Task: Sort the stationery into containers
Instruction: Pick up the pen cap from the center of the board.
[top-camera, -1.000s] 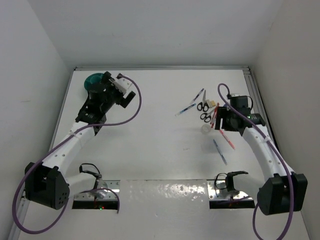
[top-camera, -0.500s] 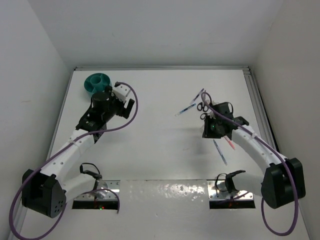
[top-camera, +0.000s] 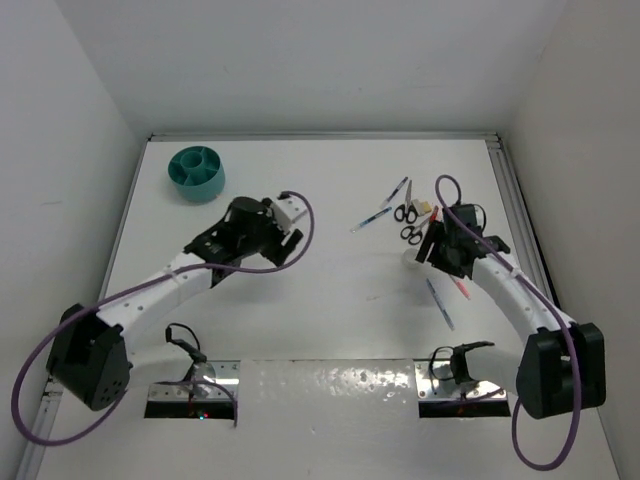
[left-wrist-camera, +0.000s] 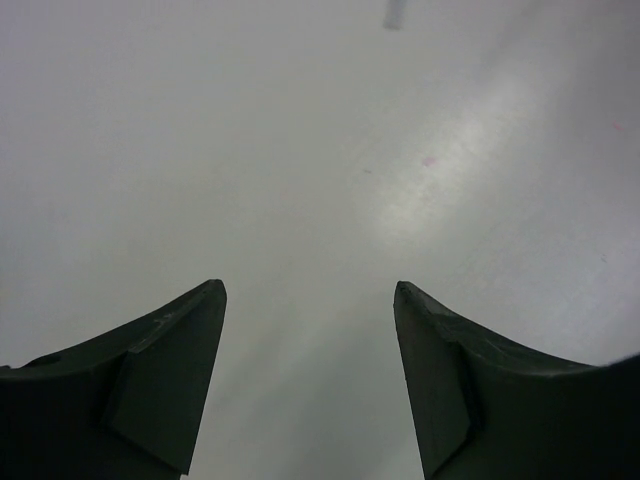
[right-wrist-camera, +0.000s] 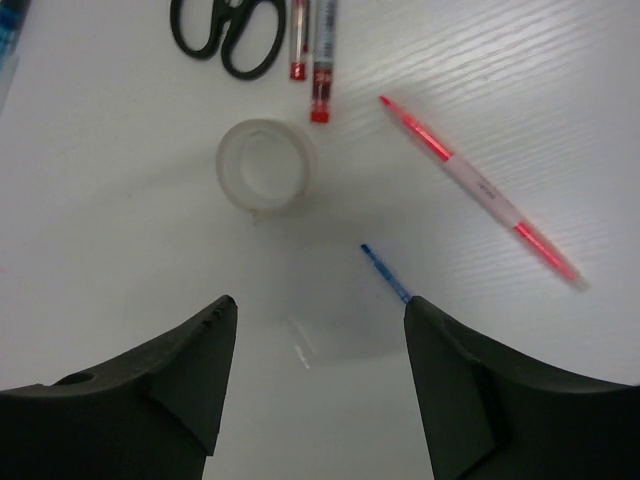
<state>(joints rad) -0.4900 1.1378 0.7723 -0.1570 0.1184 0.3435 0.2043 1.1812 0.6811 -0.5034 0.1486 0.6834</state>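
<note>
The left hand (left-wrist-camera: 308, 292) hung over bare white counter (top-camera: 330, 290) near the middle, its fingers spread wide with nothing between them. The round teal organiser (top-camera: 196, 172) stood well apart from it, in the far left corner. The right hand (right-wrist-camera: 318, 305) was likewise spread and held nothing, poised above the stationery on the right side. Just ahead of its fingers the clear tape ring (right-wrist-camera: 264, 166) lay flat on the counter. A red pen (right-wrist-camera: 480, 190) lay slantwise to the right of the ring, and the tip of a blue pen (right-wrist-camera: 385, 273) showed near the right finger. Black-handled scissors (right-wrist-camera: 225, 30) lay beyond the ring. A second pair (top-camera: 404, 212) and a beige block (top-camera: 423, 207) sat farther back.
</note>
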